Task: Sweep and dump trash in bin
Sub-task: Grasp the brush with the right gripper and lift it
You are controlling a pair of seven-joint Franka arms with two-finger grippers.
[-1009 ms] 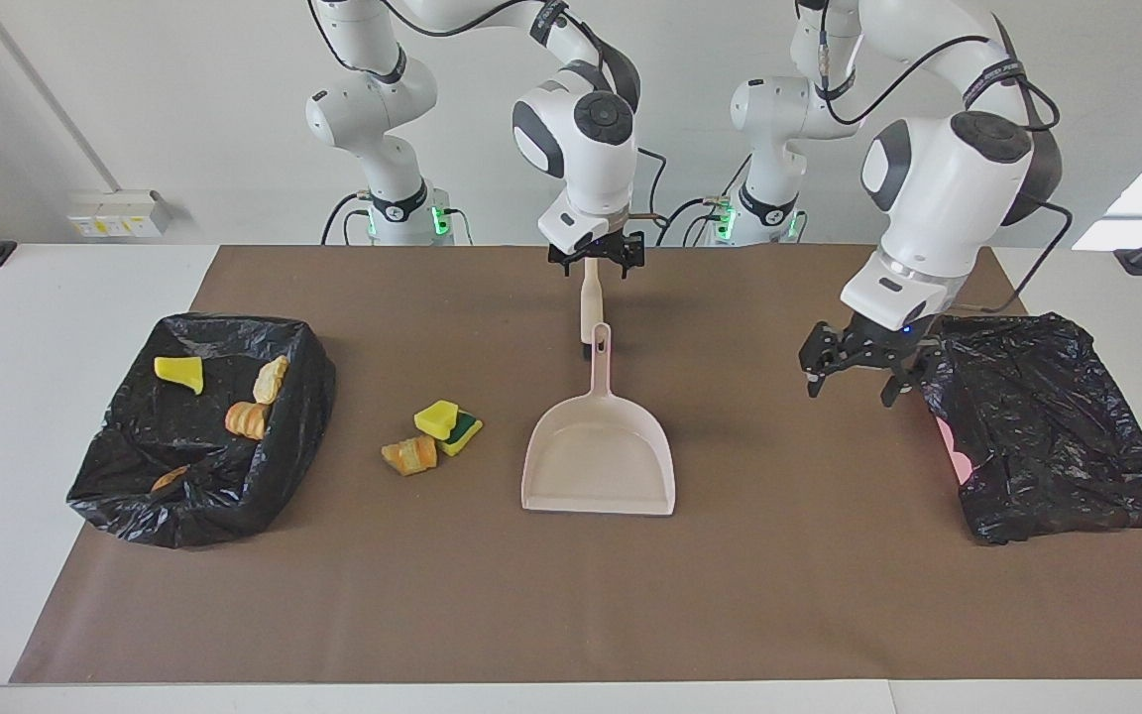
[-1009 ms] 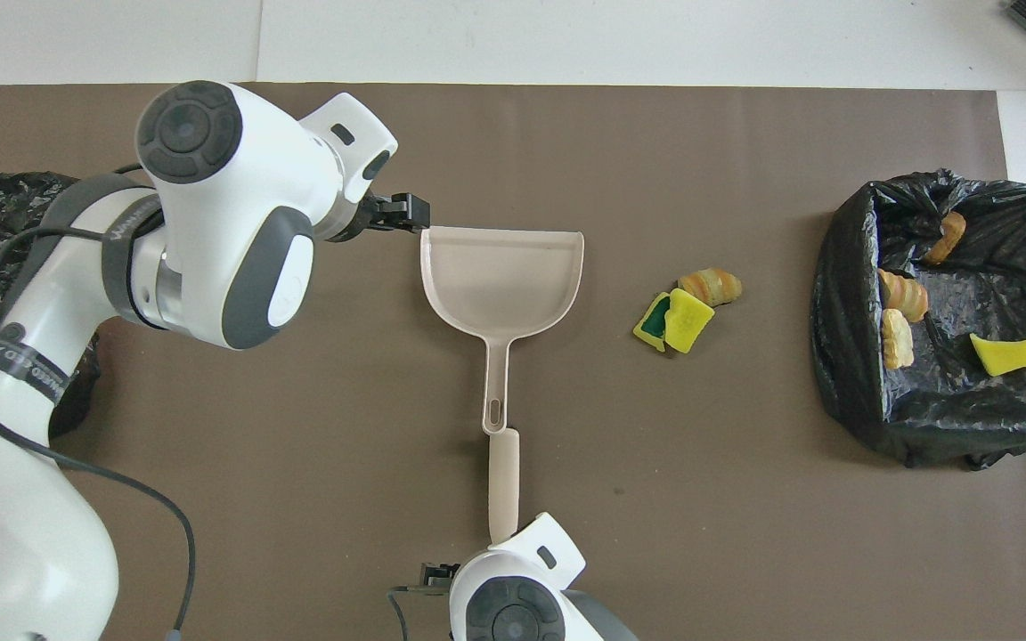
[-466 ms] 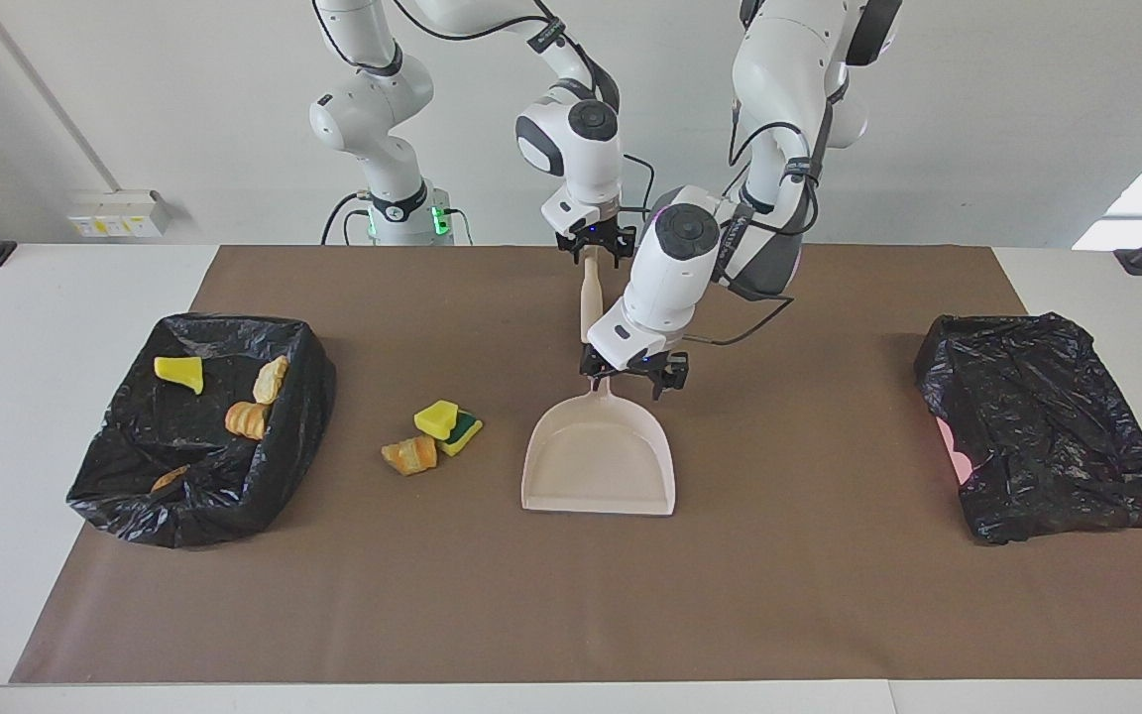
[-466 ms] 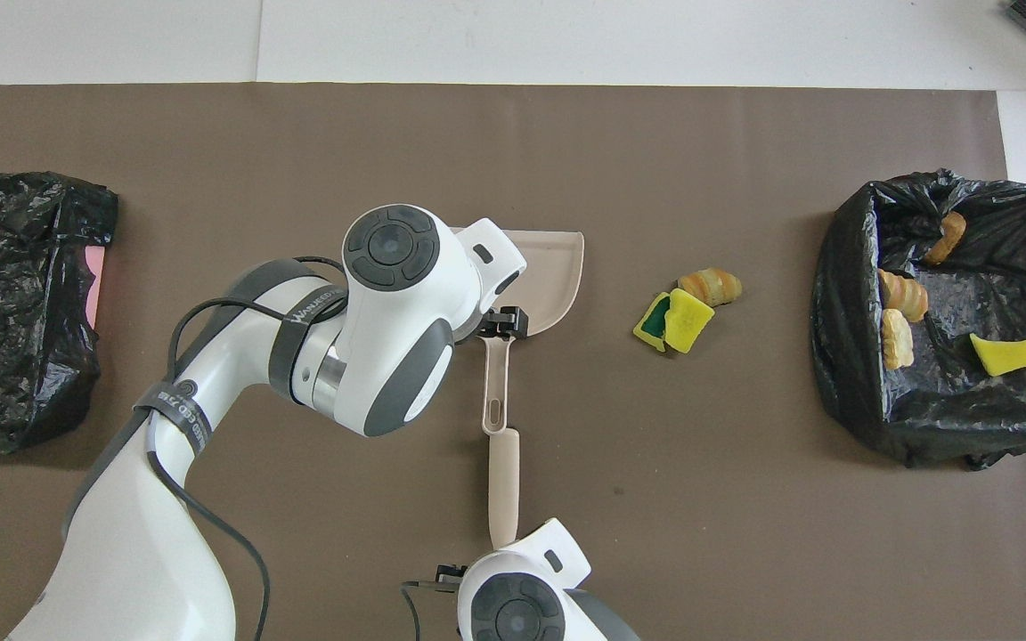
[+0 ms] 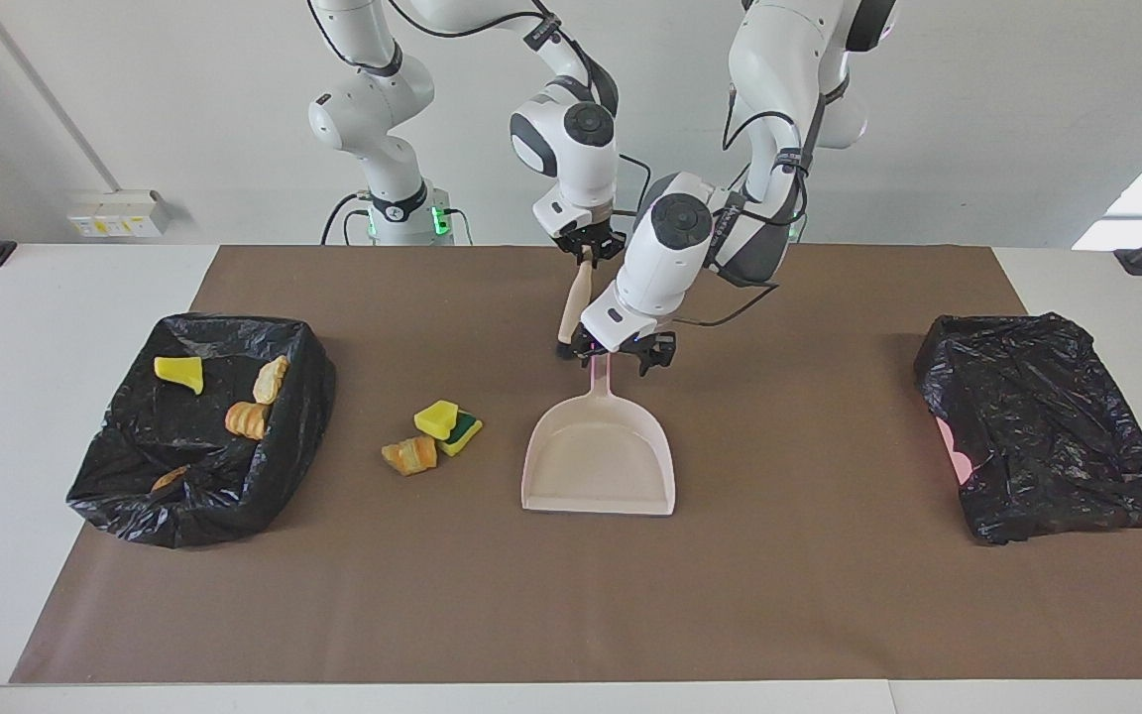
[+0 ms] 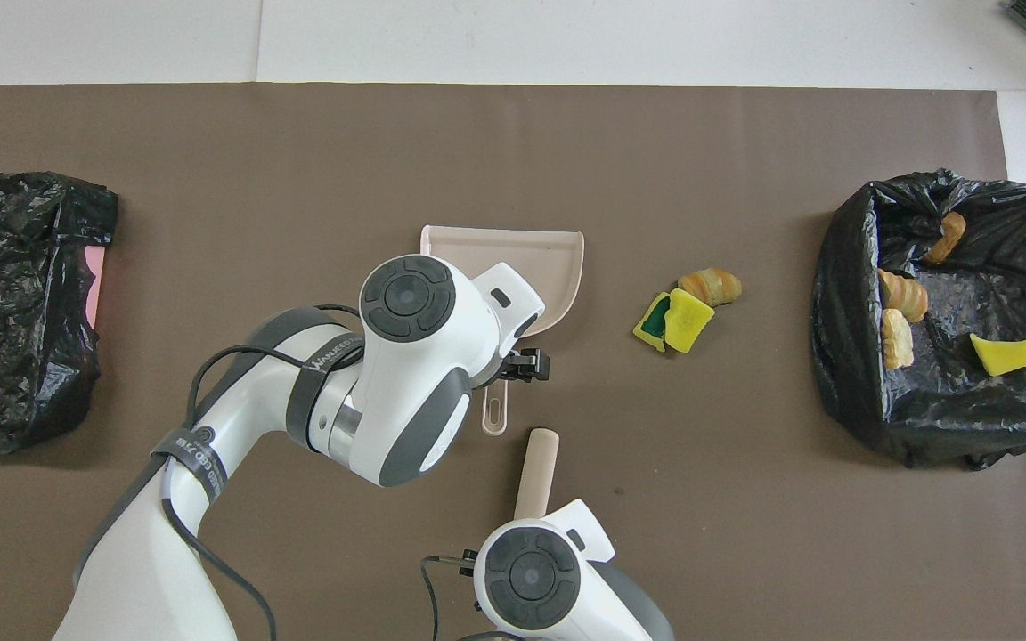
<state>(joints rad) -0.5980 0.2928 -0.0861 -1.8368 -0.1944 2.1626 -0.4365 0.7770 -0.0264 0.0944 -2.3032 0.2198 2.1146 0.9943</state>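
Right tool (image 5: pixel 586 248) grips brush (image 5: pixel 572 302), trash (image 5: pixel 432 436) apart.

Bare mat (image 5: pixel 789 555) lies open between dustpan (image 5: pixel 599 466) and covered bin (image 5: pixel 1047 426); trash (image 5: pixel 432 436) crowds the dustpan's flank.

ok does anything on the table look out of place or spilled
Yes: three bits of trash lie loose on the mat between the open bin and the dustpan, while similar pieces are already in that bin. Nothing looks damaged.
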